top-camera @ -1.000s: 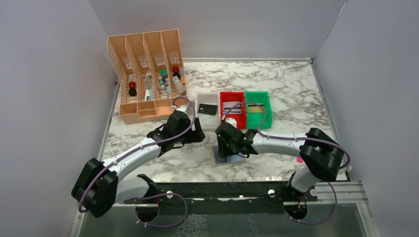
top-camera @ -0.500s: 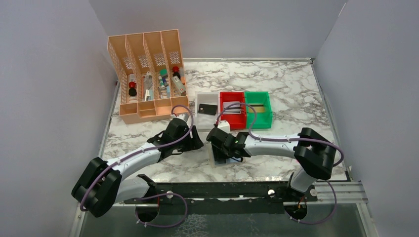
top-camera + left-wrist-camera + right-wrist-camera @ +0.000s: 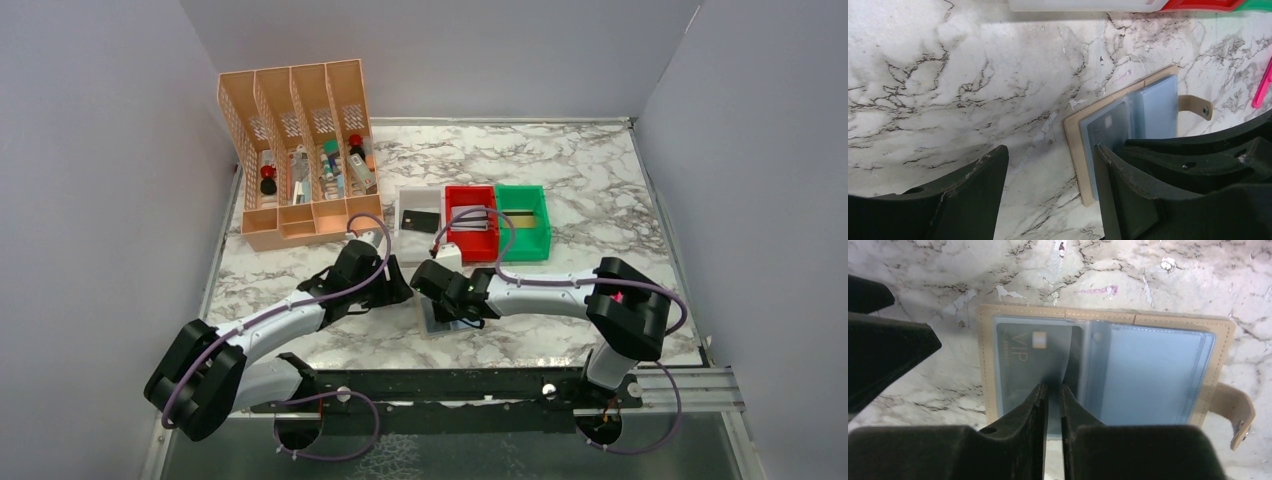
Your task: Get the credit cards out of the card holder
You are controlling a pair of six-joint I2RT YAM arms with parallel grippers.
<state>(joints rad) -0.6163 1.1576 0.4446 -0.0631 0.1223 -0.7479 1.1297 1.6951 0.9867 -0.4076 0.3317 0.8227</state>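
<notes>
**Card nipped at the pocket mouth**

The card holder (image 3: 1158, 370) lies open and flat on the table (image 3: 600, 180), close to the middle of its near edge. Its strap (image 3: 1235, 410) lies loose at one end. A dark card (image 3: 1023, 365) marked VIP sits under clear plastic in the pocket away from the strap.

The right gripper (image 3: 1052, 390) has its fingers pressed almost together on the card's inner edge, by the fold. Whether the clear film is nipped too cannot be told. The left gripper (image 3: 1050, 150) stands spread, one finger over bare marble and the other over the holder's panel.

The card looks light, stiff and slick, so it should slide rather than bend. The soft pocket may drag along with it. The best hold is probably that exposed edge, with the holder pinned down.
</notes>
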